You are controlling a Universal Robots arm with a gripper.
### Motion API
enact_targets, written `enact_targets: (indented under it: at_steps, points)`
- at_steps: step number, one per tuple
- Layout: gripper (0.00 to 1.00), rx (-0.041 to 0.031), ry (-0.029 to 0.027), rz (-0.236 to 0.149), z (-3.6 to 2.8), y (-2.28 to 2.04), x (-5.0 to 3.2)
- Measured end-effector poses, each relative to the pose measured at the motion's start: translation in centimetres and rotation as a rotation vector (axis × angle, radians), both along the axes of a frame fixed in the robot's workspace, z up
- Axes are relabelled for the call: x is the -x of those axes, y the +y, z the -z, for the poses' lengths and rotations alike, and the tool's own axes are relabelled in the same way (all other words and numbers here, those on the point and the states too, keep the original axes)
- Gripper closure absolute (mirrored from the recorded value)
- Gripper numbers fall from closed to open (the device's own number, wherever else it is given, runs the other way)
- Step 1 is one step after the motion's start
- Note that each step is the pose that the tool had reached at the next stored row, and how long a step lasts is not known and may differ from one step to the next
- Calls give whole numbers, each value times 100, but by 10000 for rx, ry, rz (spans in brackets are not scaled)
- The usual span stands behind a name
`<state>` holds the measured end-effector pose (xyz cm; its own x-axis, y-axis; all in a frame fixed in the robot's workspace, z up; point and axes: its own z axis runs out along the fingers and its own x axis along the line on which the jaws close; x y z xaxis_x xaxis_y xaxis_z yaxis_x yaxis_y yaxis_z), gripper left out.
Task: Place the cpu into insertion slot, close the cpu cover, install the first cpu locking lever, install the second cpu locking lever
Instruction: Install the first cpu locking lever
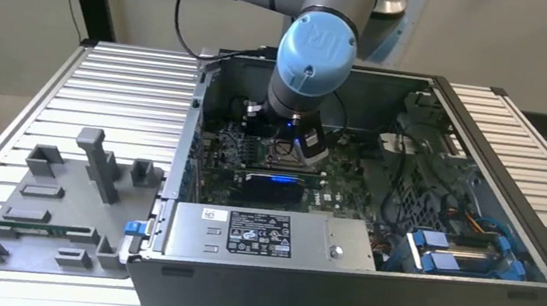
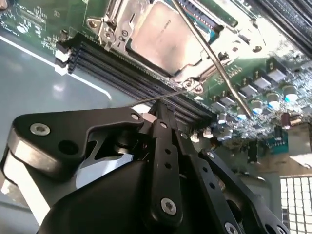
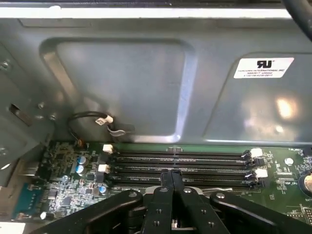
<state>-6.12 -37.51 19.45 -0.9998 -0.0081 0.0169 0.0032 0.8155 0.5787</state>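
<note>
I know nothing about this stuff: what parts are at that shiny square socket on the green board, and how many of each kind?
cpu: 1
cpu cover: 1
locking levers: 2
Total: 4

Claw (image 3: 171, 174): black, hovering low over the board, its two fingers (image 3: 165, 187) pressing flat against each other with no gap showing.
Memory slots (image 3: 180, 163): long and black, lying in parallel rows just beyond the fingertips, with white clips (image 3: 257, 153) standing at their ends.
Circuit board (image 3: 63, 195): green, carrying blue-topped capacitors (image 3: 80, 169) beside the slots.
Case wall (image 3: 122, 83): grey metal, rising behind the board and catching glare.
Sticker (image 3: 263, 68): white, sitting on the wall.
Cable (image 3: 92, 121): thin and dark, looping against the wall with a white connector.
</note>
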Motion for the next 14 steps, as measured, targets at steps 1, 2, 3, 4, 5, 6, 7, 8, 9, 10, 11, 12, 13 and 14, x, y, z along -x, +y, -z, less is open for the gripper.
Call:
enact_targets:
  at_steps: [1, 2, 3, 4, 5, 6, 7, 8, 9, 10, 11, 12, 13, 14]
  points:
    - [100, 0, 19, 0, -20, 0, 0]
    - [100, 9, 44, 0, -26, 1, 0]
    - [100, 26, 80, -1, -28, 1, 0]
    - [100, 72, 137, -1, -28, 1, 1]
    - [100, 167, 201, 0, -28, 1, 3]
    - [100, 643, 389, 2, -29, 1, 7]
    - [100, 815, 460, 2, -29, 1, 7]
    - [100, 968, 519, 4, -28, 1, 8]
    - [100, 1151, 576, 7, -28, 2, 8]
    - [100, 1314, 613, 9, -29, 12, 8]
    - [100, 1379, 608, 11, -32, 37, 9]
    - [100, 1382, 528, 16, -32, 51, 12]
    - [100, 1380, 432, 24, -31, 66, 17]
    - [100, 1381, 299, 32, -31, 81, 21]
